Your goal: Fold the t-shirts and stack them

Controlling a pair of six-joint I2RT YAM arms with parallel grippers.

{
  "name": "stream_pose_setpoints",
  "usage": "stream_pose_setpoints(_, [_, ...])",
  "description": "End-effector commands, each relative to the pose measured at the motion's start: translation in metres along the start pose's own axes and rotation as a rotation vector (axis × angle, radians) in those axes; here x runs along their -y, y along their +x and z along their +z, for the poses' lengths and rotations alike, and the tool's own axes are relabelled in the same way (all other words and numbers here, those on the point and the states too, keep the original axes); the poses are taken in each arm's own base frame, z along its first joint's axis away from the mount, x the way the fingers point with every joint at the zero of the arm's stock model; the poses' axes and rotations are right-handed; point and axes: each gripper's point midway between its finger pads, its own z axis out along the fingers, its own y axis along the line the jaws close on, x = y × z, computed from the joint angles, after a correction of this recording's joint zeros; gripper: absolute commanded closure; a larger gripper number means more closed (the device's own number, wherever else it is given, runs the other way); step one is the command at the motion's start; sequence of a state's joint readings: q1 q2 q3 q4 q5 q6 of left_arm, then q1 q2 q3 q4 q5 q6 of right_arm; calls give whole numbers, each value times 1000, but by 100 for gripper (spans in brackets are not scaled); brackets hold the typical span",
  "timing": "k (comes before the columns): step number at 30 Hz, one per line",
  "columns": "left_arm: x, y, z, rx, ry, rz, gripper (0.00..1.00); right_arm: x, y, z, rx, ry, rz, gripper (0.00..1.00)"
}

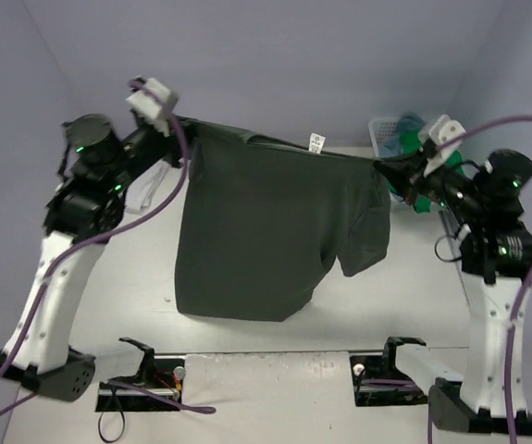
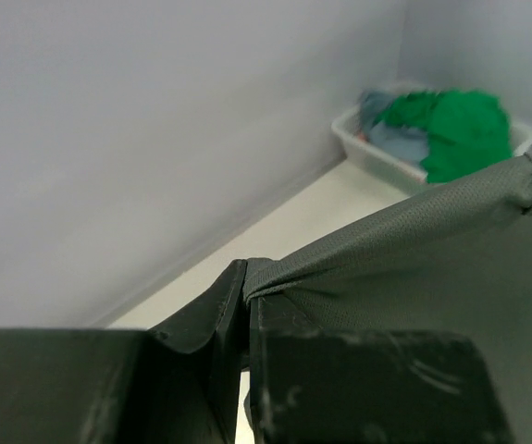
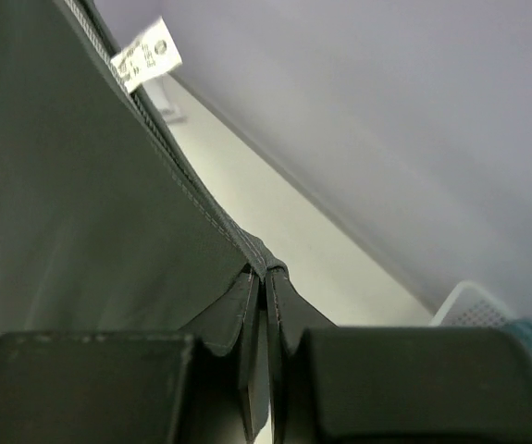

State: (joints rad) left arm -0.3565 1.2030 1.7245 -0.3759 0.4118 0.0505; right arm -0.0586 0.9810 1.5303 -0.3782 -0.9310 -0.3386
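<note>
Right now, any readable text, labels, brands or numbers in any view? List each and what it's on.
No text can be quoted.
On the white tag at the neck of the dark grey t-shirt: printed marks, too small and blurred to read in any view.
On the basket: no lettering shows.

We count 4 soft cloth pieces: 1 dark grey t-shirt [image 1: 266,231], 1 white cloth [image 1: 150,192] near the tabletop's left edge, 1 bright green t-shirt [image 2: 460,125] and 1 teal-blue cloth [image 2: 402,143]. There is also 1 white plastic lattice basket [image 2: 363,148] at the far right corner, and 2 black-and-white robot arms, left [image 1: 62,259] and right [image 1: 492,277].
</note>
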Motion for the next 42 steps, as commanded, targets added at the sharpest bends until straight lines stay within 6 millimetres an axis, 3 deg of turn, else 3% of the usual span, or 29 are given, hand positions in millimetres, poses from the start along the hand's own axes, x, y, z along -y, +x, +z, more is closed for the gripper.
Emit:
stream_pose_setpoints(1, [-37, 21, 63, -11, -65, 57, 100, 59, 17, 35, 6, 95, -43, 100])
stream_pose_setpoints(2, [-45, 11, 74, 20, -77, 78, 100, 74, 32, 48, -21, 118, -9, 100])
stream_pose_setpoints(3, [-51, 13, 88, 19, -87, 85, 100, 85, 36, 54, -24, 138, -3, 100])
stream_pose_setpoints(4, [-62, 42, 119, -36, -95, 78, 100, 103, 42, 67, -29, 159, 4, 100])
stream_pose_setpoints(5, [-70, 13, 126, 24, -111, 102, 100, 116, 46, 71, -40, 199, 18, 100])
stream_pose_setpoints(6, [-79, 42, 159, -27, -109, 89, 100, 126, 45, 75, -34, 223, 17, 100])
stream_pose_setpoints(7, [-86, 47, 169, -47, -124, 76, 100, 134, 45, 79, -32, 241, 21, 100])
stream_pose_setpoints(8, [-90, 42, 178, -40, -127, 72, 100, 143, 45, 84, -30, 257, 23, 100])
stream_pose_setpoints(10, [-102, -2, 201, 94, -150, 64, 100, 164, 31, 83, 9, 348, 9, 100])
stream_pose_setpoints(14, [-102, -34, 201, 223, -172, 58, 100, 169, 12, 72, 42, 406, -26, 100])
stream_pose_setpoints(15, [-96, -47, 196, 254, -165, 62, 100, 170, 7, 70, 52, 415, -34, 100])
stream_pose_setpoints(18, [-82, -60, 191, 280, -150, 71, 100, 164, -14, 57, 101, 440, -57, 100])
stream_pose_setpoints(19, [-80, -61, 190, 282, -146, 46, 100, 156, -27, 49, 130, 440, -72, 100])
stream_pose_setpoints(21, [-75, -74, 179, 307, -133, 8, 100, 148, -34, 43, 152, 436, -79, 100])
stream_pose_setpoints(22, [-75, -70, 180, 295, -132, -6, 100, 141, -43, 36, 169, 429, -86, 100])
stream_pose_setpoints(23, [-71, -80, 170, 312, -126, -12, 100, 134, -45, 34, 171, 409, -83, 100])
stream_pose_setpoints(25, [-67, -81, 165, 310, -109, -30, 100, 125, -44, 33, 166, 381, -70, 100])
stream_pose_setpoints(26, [-64, -67, 168, 276, -95, -44, 100, 115, -43, 34, 157, 337, -65, 100])
stream_pose_setpoints(27, [-59, -71, 161, 273, -75, -51, 100, 110, -40, 34, 153, 321, -57, 100])
stream_pose_setpoints(28, [-57, -49, 167, 221, -69, -67, 100, 102, -35, 34, 144, 293, -52, 100])
stream_pose_setpoints(32, [-45, -23, 154, 152, -29, -55, 100, 55, 8, 41, 14, 84, 42, 100])
stream_pose_setpoints(33, [-41, 12, 160, 83, -14, -61, 100, 43, 13, 41, 5, 32, 30, 100])
stream_pose_setpoints(34, [-39, 27, 160, 53, -7, -65, 100, 35, 28, 44, -24, 5, 52, 100])
stream_pose_setpoints(35, [-34, 57, 157, -8, 1, -79, 100, 21, 40, 44, -61, -35, 78, 100])
stream_pose_setpoints(37, [-27, 83, 154, -50, 24, -87, 100, 3, 53, 46, -92, -94, 61, 100])
stream_pose_setpoints(38, [-22, 90, 149, -66, 37, -93, 100, -8, 69, 47, -132, -126, 95, 100])
stream_pose_setpoints(39, [-16, 120, 147, -128, 53, -112, 100, -23, 72, 48, -136, -172, 92, 100])
stream_pose_setpoints(42, [-4, 144, 134, -193, 95, -125, 100, -54, 85, 50, -159, -258, 109, 100])
